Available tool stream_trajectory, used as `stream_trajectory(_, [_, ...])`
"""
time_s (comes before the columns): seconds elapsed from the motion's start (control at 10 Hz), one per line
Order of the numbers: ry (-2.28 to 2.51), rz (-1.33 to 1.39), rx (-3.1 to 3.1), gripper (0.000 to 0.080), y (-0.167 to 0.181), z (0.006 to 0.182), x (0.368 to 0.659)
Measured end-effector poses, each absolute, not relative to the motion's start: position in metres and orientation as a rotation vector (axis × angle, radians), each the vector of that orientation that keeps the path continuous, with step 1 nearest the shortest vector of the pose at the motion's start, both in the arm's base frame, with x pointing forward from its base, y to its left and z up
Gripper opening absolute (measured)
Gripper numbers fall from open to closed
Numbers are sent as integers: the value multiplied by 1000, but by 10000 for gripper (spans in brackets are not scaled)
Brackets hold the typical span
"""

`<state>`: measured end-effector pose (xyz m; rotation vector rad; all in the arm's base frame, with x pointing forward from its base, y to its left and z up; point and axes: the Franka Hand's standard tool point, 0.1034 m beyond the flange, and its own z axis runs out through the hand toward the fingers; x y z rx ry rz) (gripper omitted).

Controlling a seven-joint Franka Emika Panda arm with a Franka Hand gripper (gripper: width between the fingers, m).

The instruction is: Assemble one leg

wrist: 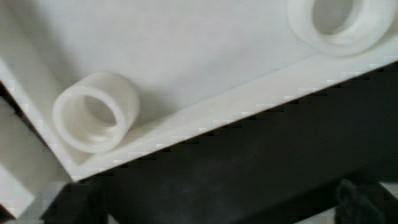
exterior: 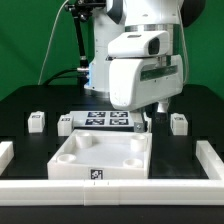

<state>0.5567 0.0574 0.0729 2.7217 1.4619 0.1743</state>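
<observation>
Three small white legs with marker tags stand on the black table in the exterior view: one [exterior: 36,121] at the left, one [exterior: 66,124] beside it and one [exterior: 179,122] at the right. The large white tray [exterior: 78,163] lies in front with round corner sockets. My gripper [exterior: 152,112] hangs low over the tray's far right corner. In the wrist view the tray's rim [wrist: 231,100] and two sockets [wrist: 93,110] fill the picture. The dark fingertips [wrist: 361,198] stand wide apart at the edges, and my gripper [wrist: 210,204] is open with only black table between them. No leg shows in the wrist view.
The marker board [exterior: 105,120] lies flat behind the tray. Low white walls border the table at the exterior view's left [exterior: 5,152], right [exterior: 212,160] and front [exterior: 110,197]. The arm's white body [exterior: 140,60] hides the table behind it.
</observation>
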Motion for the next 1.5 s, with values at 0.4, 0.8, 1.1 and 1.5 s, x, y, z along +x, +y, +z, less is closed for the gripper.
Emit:
stream_trajectory(0.4, [1655, 180, 2597, 649, 50, 68, 546])
stream_trajectory(0.8, [2079, 19, 2315, 649, 30, 63, 522])
stream_trajectory(1.1, [2064, 23, 2327, 649, 31, 63, 523])
stream_trajectory(1.5, [2069, 13, 2339, 649, 28, 48, 507])
